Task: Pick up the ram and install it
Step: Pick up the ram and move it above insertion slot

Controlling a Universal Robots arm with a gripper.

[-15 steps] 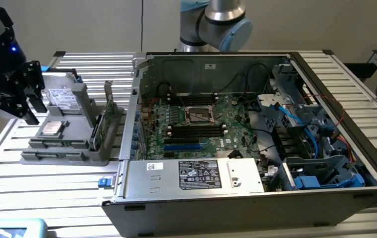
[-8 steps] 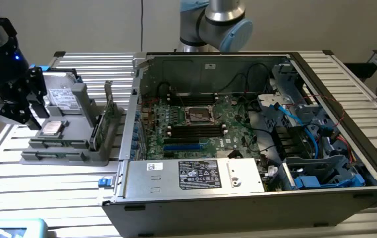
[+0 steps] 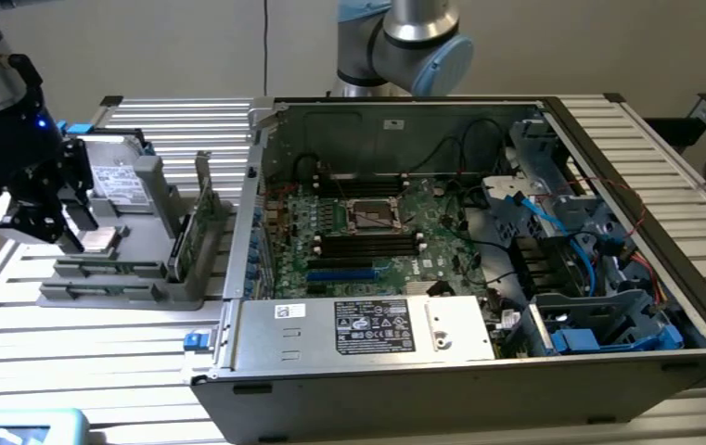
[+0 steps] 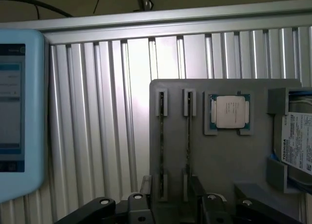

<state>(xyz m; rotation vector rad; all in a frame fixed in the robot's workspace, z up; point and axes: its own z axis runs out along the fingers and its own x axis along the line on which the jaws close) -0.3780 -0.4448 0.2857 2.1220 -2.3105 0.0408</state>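
A grey holder (image 3: 130, 299) sits on the slatted table (image 3: 81, 343) in the exterior view's left half, and the open case (image 3: 452, 399) takes the middle and right. Two narrow slots in the holder each carry a thin dark strip on edge. The ram (image 4: 188, 136) stands in the slot just beside the CPU (image 4: 230, 112), which lies flat in a square recess, and a like strip (image 4: 161, 136) stands in the next slot. A Toshiba-labelled drive (image 4: 298, 143) sits in the bay past the CPU. A green card (image 3: 212, 227) stands upright at the holder's side nearest the case. The gripper (image 4: 175, 208) hangs over the holder with jaws wide, flanking the near ends of both slots and holding nothing. In the case lies the motherboard (image 3: 421, 255), with a square socket (image 3: 375, 215) between rows of black slots (image 3: 365, 243). A labelled metal box (image 3: 365, 324) runs along the near wall, and blue cables (image 3: 551, 222) show toward the right. A blue-framed screen (image 3: 12, 428) sits at lower left.
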